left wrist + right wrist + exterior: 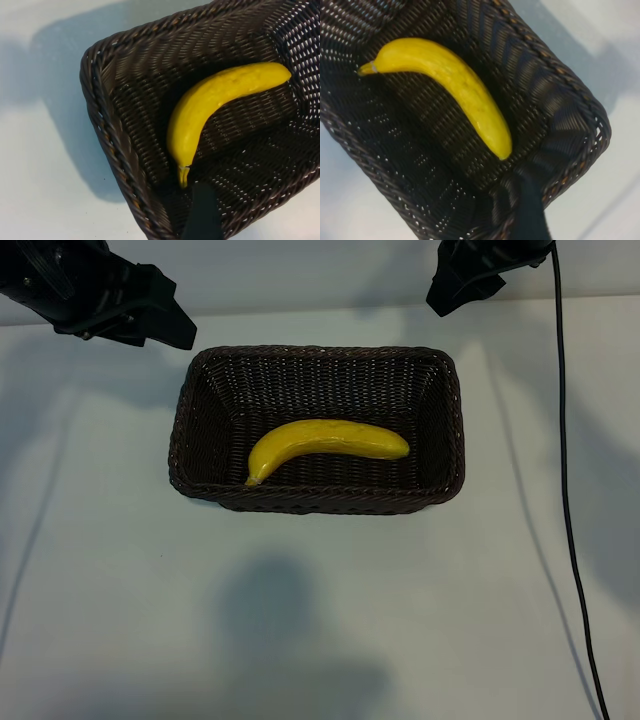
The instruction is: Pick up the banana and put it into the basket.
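Inside the basket, on its woven floor, the banana already lies flat, so by my reading the placing is done and what remains is only to keep both arms clear. Its long axis runs across the basket's length, the pale stem tip toward my left arm's side and near the front wall, the blunt end toward my right arm's side.

Both arms sit raised at the far corners of the exterior view, the left claw beyond the basket's far left corner and the right claw beyond its far right corner. Neither touches the banana or the basket. Both claws stand spread and hold nothing. The banana lies forward of and below each; I judge neither arm clearly nearer, though the stem end is the left arm's side.

The left wrist view shows what the exterior one does not: the stem tip rests close to the foot of the side wall, with a dark finger hanging over that corner. The right wrist view shows the blunt end stopping short of the opposite wall, and another dark finger over the rim there. How high the fingers hang above the weave I cannot tell for sure; apart, I think. The white surface carries only the basket.
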